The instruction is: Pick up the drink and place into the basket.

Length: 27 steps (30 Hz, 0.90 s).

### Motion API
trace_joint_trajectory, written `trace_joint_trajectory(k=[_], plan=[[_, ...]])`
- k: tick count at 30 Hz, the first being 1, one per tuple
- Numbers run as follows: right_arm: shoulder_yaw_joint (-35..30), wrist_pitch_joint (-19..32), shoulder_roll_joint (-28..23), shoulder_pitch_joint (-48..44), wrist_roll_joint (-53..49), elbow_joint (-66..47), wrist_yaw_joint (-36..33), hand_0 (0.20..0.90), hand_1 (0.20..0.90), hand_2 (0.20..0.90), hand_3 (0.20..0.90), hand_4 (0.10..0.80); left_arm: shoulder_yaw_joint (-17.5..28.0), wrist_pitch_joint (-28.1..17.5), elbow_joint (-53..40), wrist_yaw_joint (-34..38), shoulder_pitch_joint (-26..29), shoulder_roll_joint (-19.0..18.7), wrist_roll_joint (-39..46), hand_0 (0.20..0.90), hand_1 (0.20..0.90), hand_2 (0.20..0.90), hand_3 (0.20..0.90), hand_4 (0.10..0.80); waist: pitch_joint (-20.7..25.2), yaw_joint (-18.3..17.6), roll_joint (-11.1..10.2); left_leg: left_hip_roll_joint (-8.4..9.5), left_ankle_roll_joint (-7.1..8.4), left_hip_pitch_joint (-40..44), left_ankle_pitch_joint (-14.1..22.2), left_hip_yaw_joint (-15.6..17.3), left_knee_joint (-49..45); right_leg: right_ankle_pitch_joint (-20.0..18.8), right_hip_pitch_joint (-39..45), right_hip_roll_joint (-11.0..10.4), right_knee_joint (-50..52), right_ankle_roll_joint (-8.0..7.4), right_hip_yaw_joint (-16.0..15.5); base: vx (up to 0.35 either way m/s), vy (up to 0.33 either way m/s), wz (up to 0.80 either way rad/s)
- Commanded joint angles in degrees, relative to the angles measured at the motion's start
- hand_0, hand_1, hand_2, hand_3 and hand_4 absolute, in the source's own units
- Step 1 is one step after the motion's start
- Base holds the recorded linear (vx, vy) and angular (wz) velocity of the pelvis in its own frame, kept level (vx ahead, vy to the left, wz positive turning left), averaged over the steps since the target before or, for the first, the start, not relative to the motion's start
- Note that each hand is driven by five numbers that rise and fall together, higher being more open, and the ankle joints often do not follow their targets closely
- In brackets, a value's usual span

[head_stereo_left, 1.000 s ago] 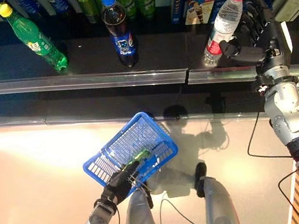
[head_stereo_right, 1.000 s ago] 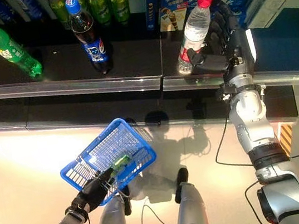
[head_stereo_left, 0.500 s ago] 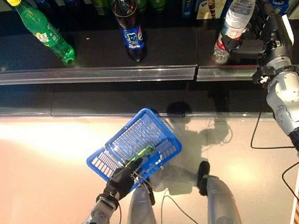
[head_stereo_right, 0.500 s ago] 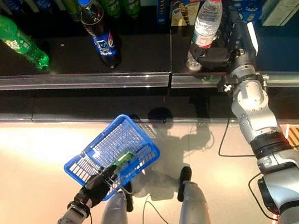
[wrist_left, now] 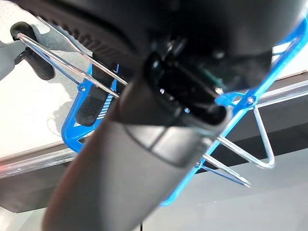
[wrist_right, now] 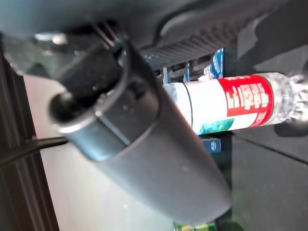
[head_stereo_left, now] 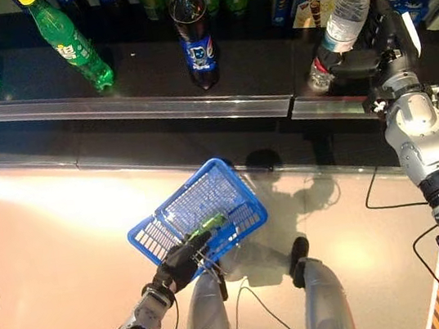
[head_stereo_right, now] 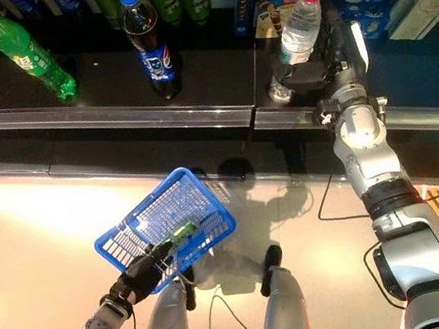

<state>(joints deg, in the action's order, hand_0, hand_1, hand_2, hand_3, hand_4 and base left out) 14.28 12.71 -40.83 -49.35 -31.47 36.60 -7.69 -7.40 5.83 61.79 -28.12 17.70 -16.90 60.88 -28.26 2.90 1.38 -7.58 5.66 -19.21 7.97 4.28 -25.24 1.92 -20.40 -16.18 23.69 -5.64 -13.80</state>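
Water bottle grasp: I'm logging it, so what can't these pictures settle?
- Right hand fingers: behind the water bottle in eye views; right wrist view filled by the thumb.
- Blue basket contents: partly hidden by the left hand.

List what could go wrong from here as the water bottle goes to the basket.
1. The right hand would grip the water bottle low on its body, so the tilted top may swing and slip on the way.
2. The blue basket hangs tilted from the left hand, so a dropped bottle could roll out over the low side.
3. The basket is far below and to the left of the shelf, and the bottle's base must first clear the shelf's front rail.
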Motion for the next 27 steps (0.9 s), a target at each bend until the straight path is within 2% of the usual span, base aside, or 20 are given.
trace_joint_trajectory(k=[1, 11, 12, 14, 27], plan=[[1.16, 3.66, -3.84, -7.99, 0.12, -1.47, 0.1, 0.9, 0.9, 0.9, 0.9, 0.8, -5.21, 2.26, -2.04, -3.88, -6.45, -3.16, -1.24, 0.3, 0.3, 0.3, 0.2, 0.1, 4.05, 1.78, -1.07, -2.55, -0.06, -0.19, -4.26, -0.28, 1.95, -1.37, -0.53, -3.43, -0.08, -4.07, 2.67, 0.0, 0.0, 0.0], [3.16, 2.66, -2.93, -10.62, 0.55, -0.5, 1.26, 0.9, 0.9, 0.9, 0.9, 0.8, -6.08, 2.26, -2.26, -3.63, -5.86, -3.1, -1.04, 0.3, 0.3, 0.3, 0.2, 0.1, 3.62, 2.28, -0.72, -2.2, -0.17, -0.34, -4.47, -0.5, 2.37, -1.43, -0.62, -3.51, -0.31, -4.0, 2.23, 0.0, 0.0, 0.0], [3.3, 2.57, -2.82, -10.83, 0.55, -0.42, 1.5, 0.768, 0.768, 0.768, 0.746, 0.646, -6.11, 2.21, -2.25, -3.62, -5.79, -3.08, -0.91, 0.3, 0.3, 0.3, 0.2, 0.1, 3.57, 2.31, -0.7, -2.15, -0.21, -0.35, -4.5, -0.5, 2.41, -1.44, -0.68, -3.51, -0.29, -3.98, 2.24, 0.0, 0.0, 0.0], [3.69, 2.35, -2.64, -11.04, 0.67, -0.31, 1.94, 0.3, 0.3, 0.3, 0.2, 0.1, -6.18, 2.19, -2.22, -3.67, -5.66, -3.09, -0.89, 0.3, 0.3, 0.3, 0.2, 0.1, 3.61, 2.36, -0.66, -2.0, -0.25, -0.26, -4.58, -0.5, 2.73, -1.47, -0.65, -3.44, -0.48, -3.97, 2.16, 0.0, 0.0, 0.0], [4.88, 1.1, -0.92, -12.15, -0.48, 1.56, 2.22, 0.3, 0.3, 0.3, 0.2, 0.1, -6.78, 1.79, -1.86, -3.91, -4.93, -2.92, -0.65, 0.3, 0.3, 0.3, 0.2, 0.1, 3.4, 2.59, -0.32, -1.93, -0.34, -0.46, -4.63, -0.25, 2.69, -1.58, -0.5, -3.69, -0.84, -3.84, 1.69, 0.0, 0.0, 0.0]])
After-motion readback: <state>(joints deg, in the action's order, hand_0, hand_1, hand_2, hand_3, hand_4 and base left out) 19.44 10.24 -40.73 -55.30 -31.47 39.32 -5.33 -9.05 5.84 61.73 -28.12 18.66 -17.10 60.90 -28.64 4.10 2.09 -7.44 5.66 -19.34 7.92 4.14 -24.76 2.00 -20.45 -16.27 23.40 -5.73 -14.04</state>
